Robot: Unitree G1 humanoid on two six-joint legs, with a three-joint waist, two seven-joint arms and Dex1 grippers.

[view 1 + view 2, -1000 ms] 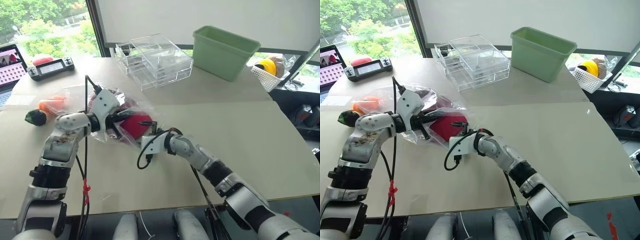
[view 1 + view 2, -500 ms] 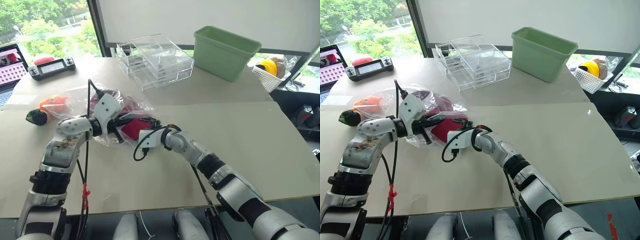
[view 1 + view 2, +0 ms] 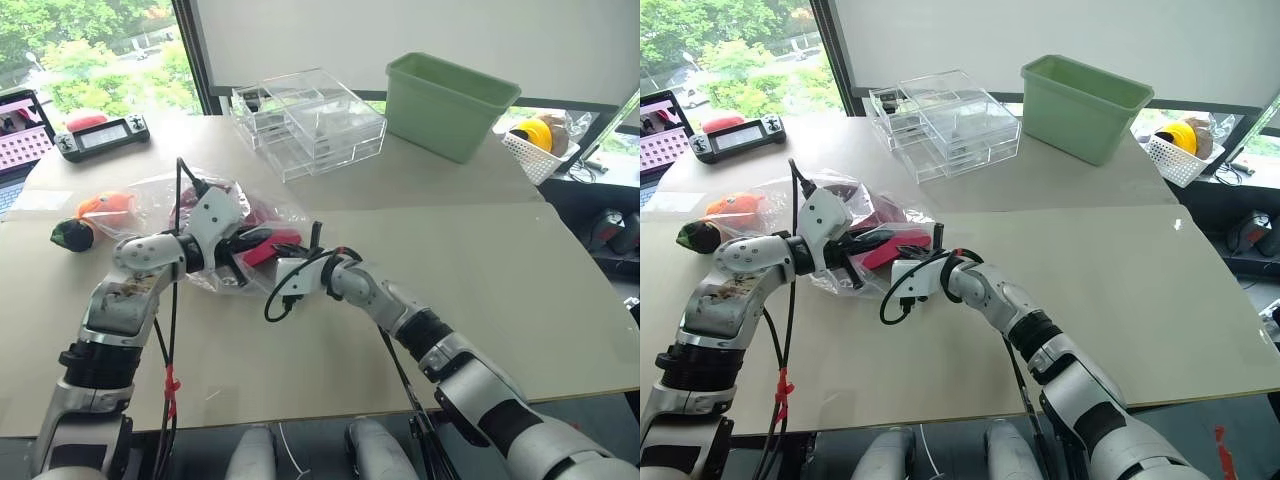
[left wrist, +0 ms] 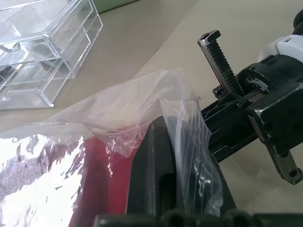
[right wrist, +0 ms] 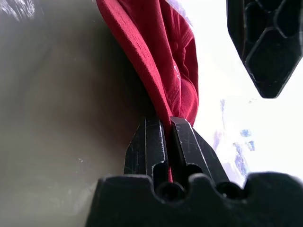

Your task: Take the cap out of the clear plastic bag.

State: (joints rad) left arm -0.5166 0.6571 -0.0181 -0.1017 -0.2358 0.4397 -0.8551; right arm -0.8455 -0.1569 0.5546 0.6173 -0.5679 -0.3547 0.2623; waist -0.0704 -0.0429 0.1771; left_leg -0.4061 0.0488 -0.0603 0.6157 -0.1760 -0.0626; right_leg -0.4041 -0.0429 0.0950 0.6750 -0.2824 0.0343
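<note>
The dark red cap (image 3: pixel 262 251) lies in the mouth of the clear plastic bag (image 3: pixel 150 198) at the table's left middle. My right gripper (image 3: pixel 290 249) is shut on the cap's brim (image 5: pixel 142 61); in the right wrist view the two fingers (image 5: pixel 149 142) pinch the red fabric edge. My left gripper (image 3: pixel 238 250) is shut on the bag's film just left of the cap, and the crinkled plastic (image 4: pixel 142 104) drapes over its fingers (image 4: pixel 156 161). The two grippers sit close together, tips almost facing each other.
An orange plush toy (image 3: pixel 105 207) and a dark green object (image 3: pixel 70 235) lie left of the bag. Clear acrylic drawer boxes (image 3: pixel 310 120) and a green bin (image 3: pixel 450 100) stand at the back. A controller (image 3: pixel 100 135) lies at the far left and a white basket (image 3: pixel 540 145) at the far right.
My right gripper, open beside the cap a second ago, has closed on the cap's brim. The left gripper has kept its hold on the bag and stayed in place.
</note>
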